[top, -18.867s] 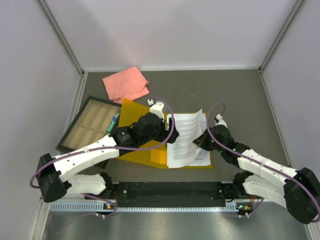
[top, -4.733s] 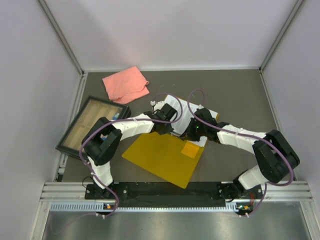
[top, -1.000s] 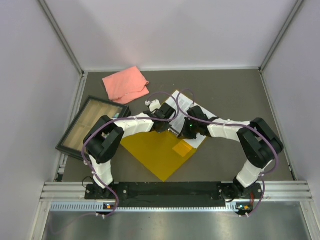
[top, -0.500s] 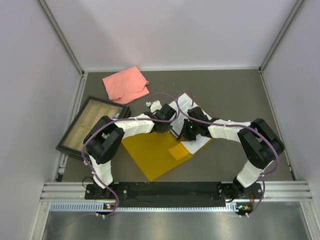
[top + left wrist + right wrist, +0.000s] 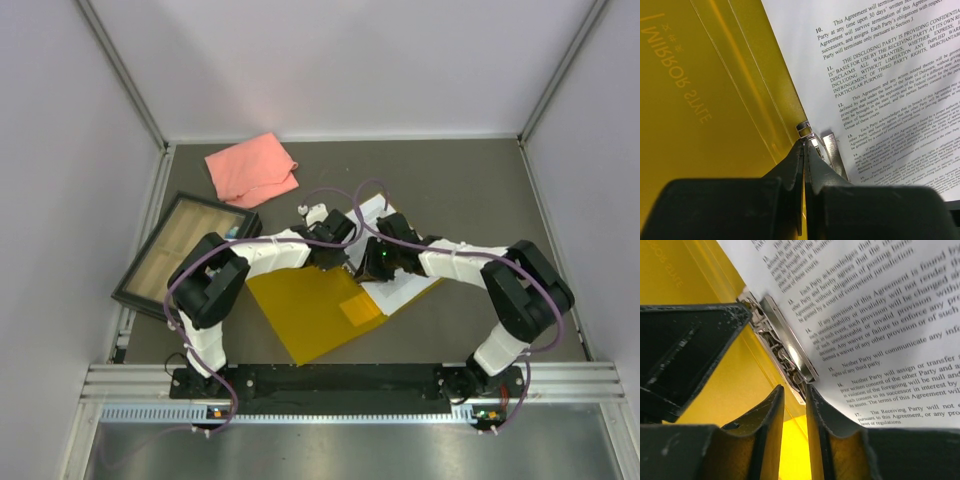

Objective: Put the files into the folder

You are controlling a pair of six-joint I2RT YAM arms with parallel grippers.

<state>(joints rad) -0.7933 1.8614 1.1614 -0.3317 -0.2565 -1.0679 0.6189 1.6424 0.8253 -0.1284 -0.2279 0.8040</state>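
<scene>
The right end effector point(image 5: 794, 392) is parting its jaws. A second ago they were together; now a narrow gap is showing yellow plastic through it, with nothing clamped. Just beyond its tips, the metal clip point(image 5: 782, 347) is running along the edge of the files point(image 5: 880, 315). The left end effector point(image 5: 803, 147) is keeping its jaws pressed together, tips at the other end of that clip; I cannot tell whether they are pinching any part of it. The files are lying on the inner face of the folder point(image 5: 705, 100), to the right of both end effectors, while its open cover is spreading to their left. Over the last second the folder has swung on the table point(image 5: 480, 190), its near corner drifting left. This is looking like a release after seating the sheets at the clip; the cover is not yet closed.

Counting: two end effectors, one folder, one clip, and one stack of files whose sheets cannot be counted. Well beyond the left end effector are one pink cloth point(image 5: 250, 168) and one black-framed tray point(image 5: 146, 245).
</scene>
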